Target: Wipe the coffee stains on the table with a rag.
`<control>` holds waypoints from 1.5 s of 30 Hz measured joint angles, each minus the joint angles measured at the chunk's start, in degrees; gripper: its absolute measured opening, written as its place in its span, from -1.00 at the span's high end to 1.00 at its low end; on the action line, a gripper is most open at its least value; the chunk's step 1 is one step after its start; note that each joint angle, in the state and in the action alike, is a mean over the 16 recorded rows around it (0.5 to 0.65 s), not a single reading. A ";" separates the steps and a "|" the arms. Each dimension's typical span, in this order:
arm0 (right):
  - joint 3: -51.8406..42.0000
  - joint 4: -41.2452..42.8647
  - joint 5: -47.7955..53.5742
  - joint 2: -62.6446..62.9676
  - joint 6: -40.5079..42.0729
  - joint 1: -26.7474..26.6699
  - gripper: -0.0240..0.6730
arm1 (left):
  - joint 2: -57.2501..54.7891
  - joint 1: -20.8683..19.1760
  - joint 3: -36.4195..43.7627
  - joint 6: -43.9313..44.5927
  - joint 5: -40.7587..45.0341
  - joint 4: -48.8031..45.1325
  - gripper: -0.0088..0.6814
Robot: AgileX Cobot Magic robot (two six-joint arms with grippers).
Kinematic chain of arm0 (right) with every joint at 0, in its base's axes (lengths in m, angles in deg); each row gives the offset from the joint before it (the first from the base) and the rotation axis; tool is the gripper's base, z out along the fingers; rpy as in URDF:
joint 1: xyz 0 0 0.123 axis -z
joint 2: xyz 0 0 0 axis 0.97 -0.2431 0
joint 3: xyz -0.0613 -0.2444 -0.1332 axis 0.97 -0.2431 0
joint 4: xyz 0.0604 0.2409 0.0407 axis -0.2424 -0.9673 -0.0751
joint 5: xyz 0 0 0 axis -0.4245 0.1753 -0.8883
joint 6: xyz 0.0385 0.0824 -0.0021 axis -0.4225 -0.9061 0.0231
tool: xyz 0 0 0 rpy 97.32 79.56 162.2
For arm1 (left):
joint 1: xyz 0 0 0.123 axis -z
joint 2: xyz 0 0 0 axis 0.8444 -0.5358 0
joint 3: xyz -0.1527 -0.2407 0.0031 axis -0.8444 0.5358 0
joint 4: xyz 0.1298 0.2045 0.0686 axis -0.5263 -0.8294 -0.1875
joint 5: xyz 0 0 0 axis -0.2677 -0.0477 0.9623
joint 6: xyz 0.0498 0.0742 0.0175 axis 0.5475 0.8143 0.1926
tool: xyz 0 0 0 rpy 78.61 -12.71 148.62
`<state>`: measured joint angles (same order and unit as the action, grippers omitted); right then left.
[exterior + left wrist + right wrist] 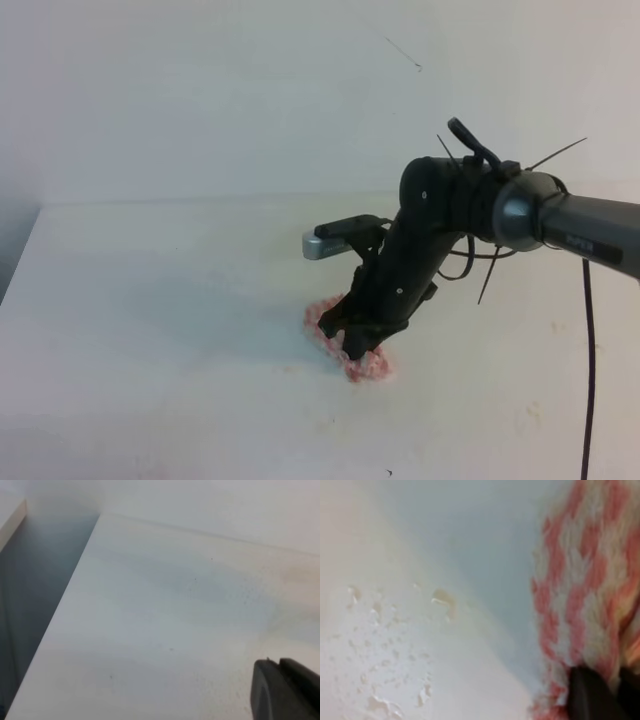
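Fuzzy pink-and-white zigzag rag bunches under the right gripper, whose dark jaws are clamped on it, pressing it onto the matte white table toward the front edge. Pale tan coffee stains bead beside it. Left gripper: empty, over bare table.

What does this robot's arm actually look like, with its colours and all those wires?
The right arm has a grey tube forearm, a rounded grey joint and a black wrist bound with cable ties. A silver-and-black camera sits beside the black right gripper. A dark cable hangs behind.
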<state>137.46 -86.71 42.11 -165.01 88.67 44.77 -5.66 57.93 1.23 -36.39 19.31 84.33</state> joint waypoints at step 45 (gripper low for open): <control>-28.07 6.63 -11.91 12.63 -2.65 20.31 0.94 | -0.09 0.00 0.00 0.00 0.06 0.00 0.98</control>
<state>109.39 -80.08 30.20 -152.37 86.02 65.09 -5.75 57.94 1.23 -36.39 19.37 84.33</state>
